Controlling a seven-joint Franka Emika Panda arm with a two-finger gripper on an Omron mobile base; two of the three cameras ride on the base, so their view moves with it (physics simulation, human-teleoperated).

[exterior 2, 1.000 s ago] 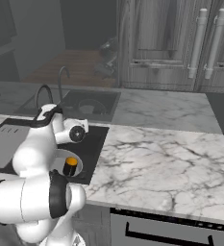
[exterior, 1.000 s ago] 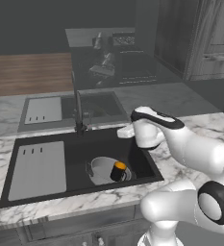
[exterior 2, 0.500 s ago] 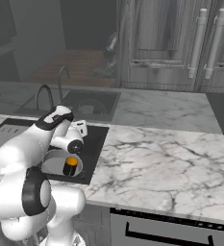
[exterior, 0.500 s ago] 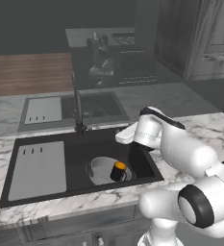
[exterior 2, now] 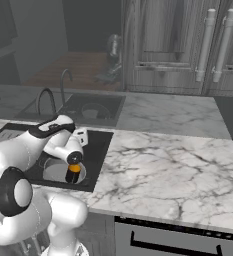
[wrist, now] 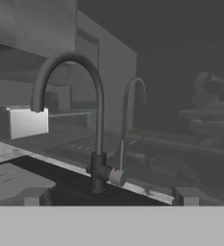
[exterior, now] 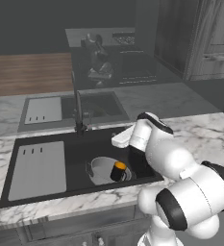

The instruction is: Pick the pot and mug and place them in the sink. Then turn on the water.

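Note:
The black sink (exterior: pixel 75 149) holds the grey pot (exterior: pixel 100 169), and the black mug (exterior: pixel 118 171) with its orange top stands inside the pot. Both also show from the right: the pot (exterior 2: pixel 58 171) and the mug (exterior 2: pixel 73 173). The dark gooseneck faucet (wrist: pixel 96 120) rises straight ahead in the hand view, with a small side lever (wrist: pixel 116 177) at its base. My gripper (wrist: pixel 108 197) is open, level with that base and short of it, with nothing held. It hovers over the sink's back right (exterior: pixel 119 139). No blue stream shows.
A light grey drain panel (exterior: pixel 36 168) fills the sink's left part. Behind the faucet lies a paler, hazy basin (exterior: pixel 92 103) with its own thin faucet (wrist: pixel 128 115). Marble counter (exterior 2: pixel 163 155) stretches to the right, with dark cabinets (exterior 2: pixel 188 45) beyond.
The hand has swung left and slightly down toward the faucet, and the arm's elbow has dropped lower over the counter's front edge. Pot and mug have not moved.

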